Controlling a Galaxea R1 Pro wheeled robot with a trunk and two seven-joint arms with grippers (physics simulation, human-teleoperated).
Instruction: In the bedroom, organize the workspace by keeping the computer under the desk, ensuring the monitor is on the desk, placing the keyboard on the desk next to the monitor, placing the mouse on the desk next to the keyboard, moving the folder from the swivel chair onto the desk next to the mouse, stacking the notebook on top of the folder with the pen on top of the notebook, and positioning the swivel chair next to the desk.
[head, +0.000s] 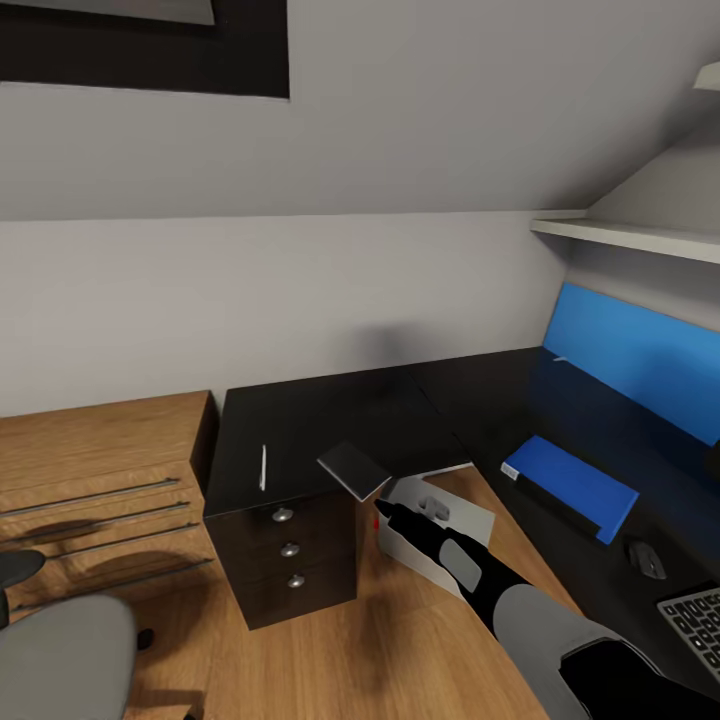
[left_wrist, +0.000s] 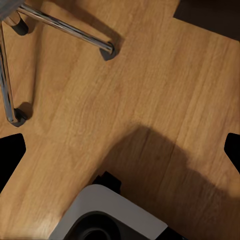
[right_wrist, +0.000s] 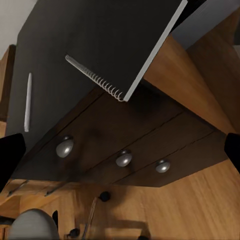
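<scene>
The right arm reaches toward the drawer unit (head: 290, 550), its pincer (head: 385, 512) just below the tilted notebook (head: 353, 468). The pen (head: 263, 467) lies on the black surface (head: 330, 420). Farther right sit the folder (head: 570, 485), mouse (head: 647, 558) and keyboard (head: 697, 615).

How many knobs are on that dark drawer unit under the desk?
3: the top knob, the middle knob and the bottom knob run in a column down the drawer unit front, one per drawer. None looks hidden.
</scene>
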